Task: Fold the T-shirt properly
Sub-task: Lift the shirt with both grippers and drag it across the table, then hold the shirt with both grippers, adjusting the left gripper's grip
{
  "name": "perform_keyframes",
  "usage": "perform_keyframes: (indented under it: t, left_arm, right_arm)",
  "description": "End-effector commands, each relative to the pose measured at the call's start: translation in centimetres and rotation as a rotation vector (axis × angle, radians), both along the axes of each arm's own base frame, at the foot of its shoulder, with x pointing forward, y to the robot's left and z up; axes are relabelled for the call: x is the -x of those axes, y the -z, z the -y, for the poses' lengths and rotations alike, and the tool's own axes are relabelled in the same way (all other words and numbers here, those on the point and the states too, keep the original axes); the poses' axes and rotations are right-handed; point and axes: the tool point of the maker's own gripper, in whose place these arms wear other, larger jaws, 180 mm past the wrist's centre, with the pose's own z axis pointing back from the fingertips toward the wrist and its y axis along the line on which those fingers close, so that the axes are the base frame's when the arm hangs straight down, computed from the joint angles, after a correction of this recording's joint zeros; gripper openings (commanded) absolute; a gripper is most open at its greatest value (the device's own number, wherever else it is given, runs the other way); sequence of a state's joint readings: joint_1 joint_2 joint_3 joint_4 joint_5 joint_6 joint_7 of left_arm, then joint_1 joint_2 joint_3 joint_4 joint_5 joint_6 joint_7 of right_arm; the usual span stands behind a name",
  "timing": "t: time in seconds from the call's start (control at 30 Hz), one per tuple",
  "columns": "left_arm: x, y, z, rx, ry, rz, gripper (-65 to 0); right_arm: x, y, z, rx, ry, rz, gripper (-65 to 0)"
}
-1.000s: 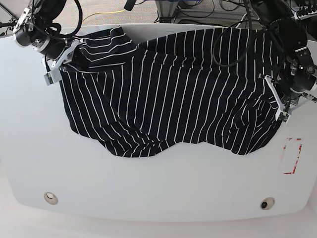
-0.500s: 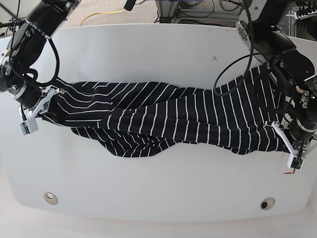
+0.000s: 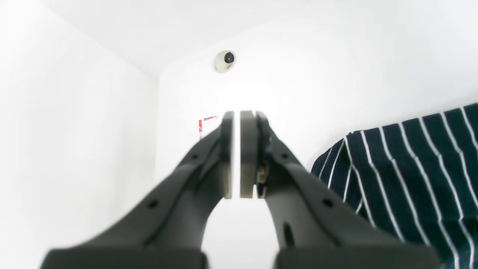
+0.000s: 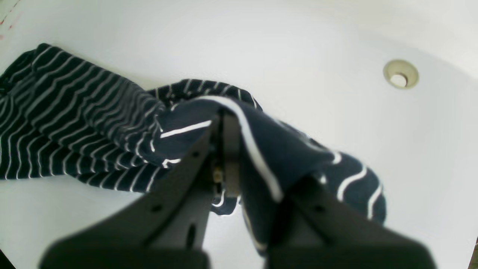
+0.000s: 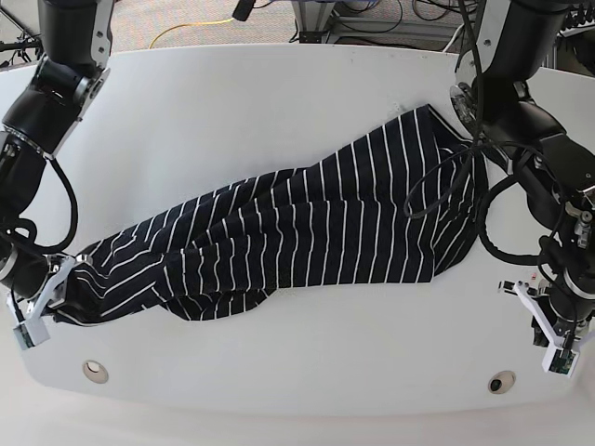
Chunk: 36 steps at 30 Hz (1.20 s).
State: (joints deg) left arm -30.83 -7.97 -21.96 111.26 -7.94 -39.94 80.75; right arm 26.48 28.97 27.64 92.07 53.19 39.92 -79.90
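T-shirt: dark fabric with thin white stripes, lying on the white bench as a long, rumpled band. It runs diagonally in the base view from the lower left edge up toward the upper right, widest at the right half and narrowing to a bunched tail at the left. In the right wrist view the cloth trails away across the bench in folds.

Right end effector: raised over the bench at the base view's lower left, clamped on the narrow end of the T-shirt. The right wrist view shows fabric draped over and pinched between its fingers.

Left end effector: at the base view's lower right, clear of the T-shirt, holding nothing. The left wrist view shows its pads drawn together with only a sliver of light between them; the striped edge lies beside it to the right.

Bench fittings: 2 round inserts near the front edge, 1 at the left and 1 at the right. A red-marked patch shows behind the left fingers.
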Motion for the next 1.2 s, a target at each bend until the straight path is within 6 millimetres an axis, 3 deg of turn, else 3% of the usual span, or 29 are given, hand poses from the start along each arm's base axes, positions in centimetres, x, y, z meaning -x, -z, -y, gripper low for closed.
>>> perform_keyframes:
  t: [0.0,0.07,0.2,0.3,0.47,0.8,1.07,1.17]
  left_arm:
    - [0.1,-0.2,-0.1,-0.007,0.004,0.01,-64.3]
    - [0.6,1.5,0.1,-0.001,0.009,-0.029,-60.1]
    - [1.7,6.7,1.4,0.06,0.028,-0.157,-39.7]
    - [1.8,10.0,2.9,0.131,0.058,-0.218,-30.6]
    - [0.9,14.9,6.1,0.276,0.12,-0.3,-30.8]
    - [0.1,21.6,10.2,0.495,0.186,-0.39,-30.7]
    - [-1.0,22.7,10.8,0.58,0.169,-0.363,-30.7]
    - [-1.0,22.9,9.9,0.575,0.156,-0.366,-31.0]
  right_arm:
    - [-0.1,-1.2,0.8,0.023,0.012,0.027,-65.0]
    - [0.2,-0.5,0.7,0.022,0.009,0.009,-65.0]
    - [0.6,0.6,0.5,0.019,0.007,-0.016,-65.0]
    - [1.0,1.5,0.5,0.016,0.006,-0.038,-65.0]
    - [1.2,2.1,0.2,0.007,0.002,-0.049,-65.0]
    - [1.9,3.7,-0.3,-0.005,-0.005,-0.088,-65.0]
    - [2.5,4.7,-0.2,-0.01,-0.003,-0.113,-65.0]
    - [2.6,4.9,-0.2,-0.009,-0.003,-0.116,-65.0]
